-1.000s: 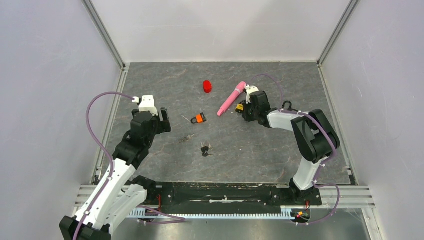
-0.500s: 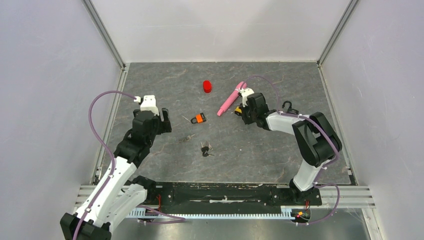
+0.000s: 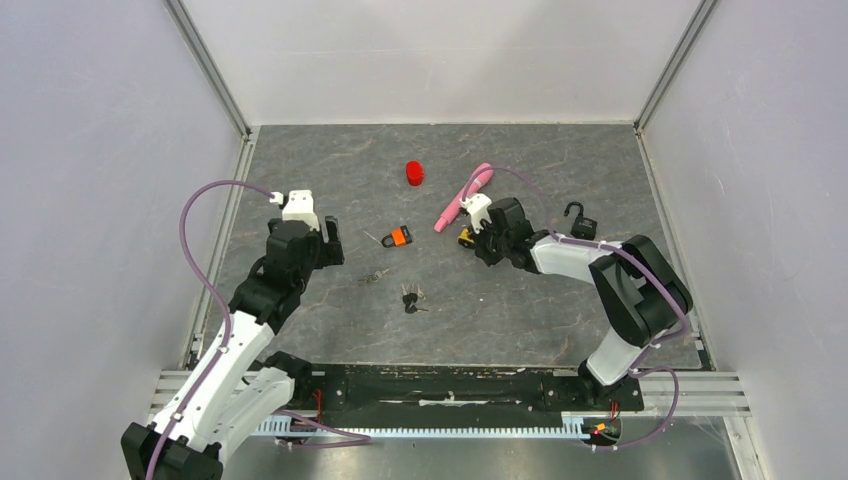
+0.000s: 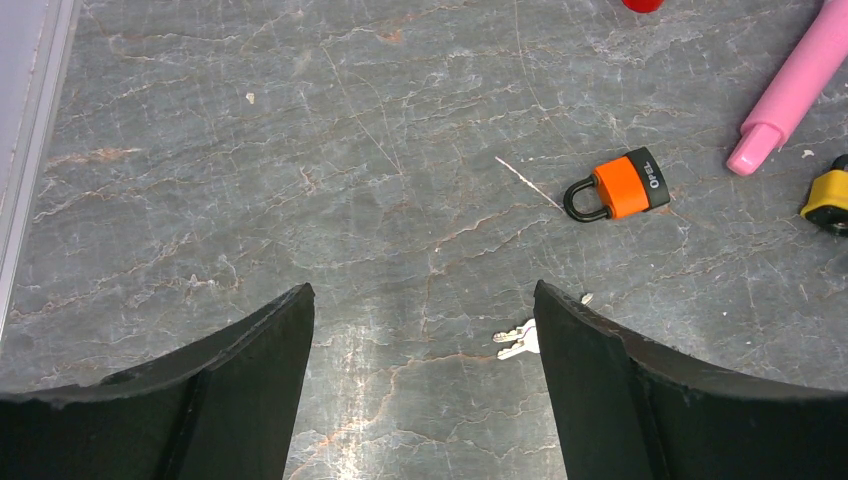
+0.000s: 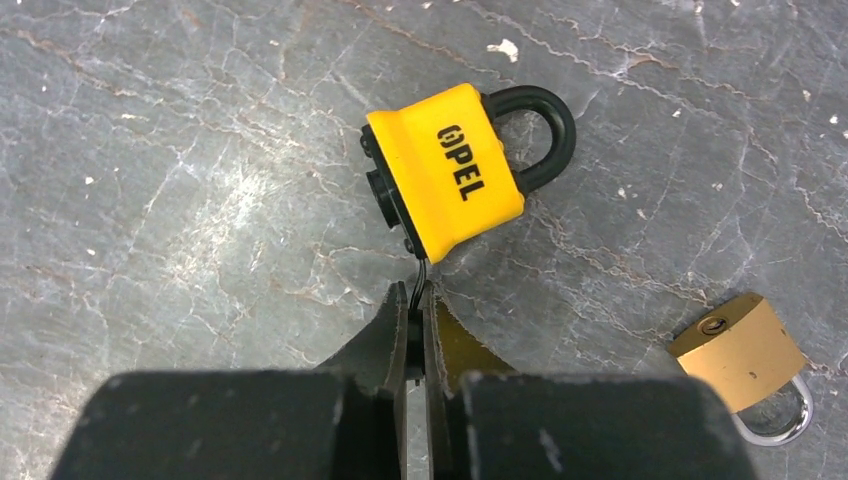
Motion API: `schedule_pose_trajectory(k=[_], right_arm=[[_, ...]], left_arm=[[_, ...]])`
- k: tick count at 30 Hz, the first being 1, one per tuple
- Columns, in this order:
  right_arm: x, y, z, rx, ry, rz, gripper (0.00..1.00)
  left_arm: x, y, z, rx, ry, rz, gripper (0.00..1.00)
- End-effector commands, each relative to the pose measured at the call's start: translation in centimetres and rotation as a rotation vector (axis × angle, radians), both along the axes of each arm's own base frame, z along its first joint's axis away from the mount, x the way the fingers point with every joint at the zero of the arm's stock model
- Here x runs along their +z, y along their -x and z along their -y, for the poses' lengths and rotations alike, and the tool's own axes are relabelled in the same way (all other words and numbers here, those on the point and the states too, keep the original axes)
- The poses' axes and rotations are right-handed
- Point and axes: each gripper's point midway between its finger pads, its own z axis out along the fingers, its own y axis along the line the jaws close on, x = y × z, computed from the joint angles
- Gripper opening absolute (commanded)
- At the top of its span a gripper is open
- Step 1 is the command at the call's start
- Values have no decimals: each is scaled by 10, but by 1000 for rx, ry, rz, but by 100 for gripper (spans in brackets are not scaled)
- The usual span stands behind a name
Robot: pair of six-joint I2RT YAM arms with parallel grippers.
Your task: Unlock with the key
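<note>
Against the yellow padlock (image 5: 445,185), closed right fingers (image 5: 385,340) pinch possibly a key (image 5: 417,285).

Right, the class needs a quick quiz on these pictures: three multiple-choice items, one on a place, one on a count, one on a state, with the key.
1. The yellow padlock lies: A just past the right gripper's fingertips; B between the left gripper's fingers; C on top of another padlock.
2. Padlocks in the right wrist view: A one; B two; C four.
3. The left gripper is: A shut tight; B shut on a padlock; C wide open, empty.
Key: 1 A, it sits at the closed tips; 2 B, the yellow one and a brass padlock; 3 C, bare table shows between its fingers.
</note>
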Motion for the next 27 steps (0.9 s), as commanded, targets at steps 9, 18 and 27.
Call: schedule_pose_trajectory(k=[9,18,27], right_arm=[[15,19,-8,121,32,34,0],[4,25,28,-12,160,7,13],[40,15,44,-150,148,111,44]], left_arm=[[15,-6,7,-23,18,29,85],[13,-6,8,-26,20,24,85],[12,-6,9,-28,23,20,85]])
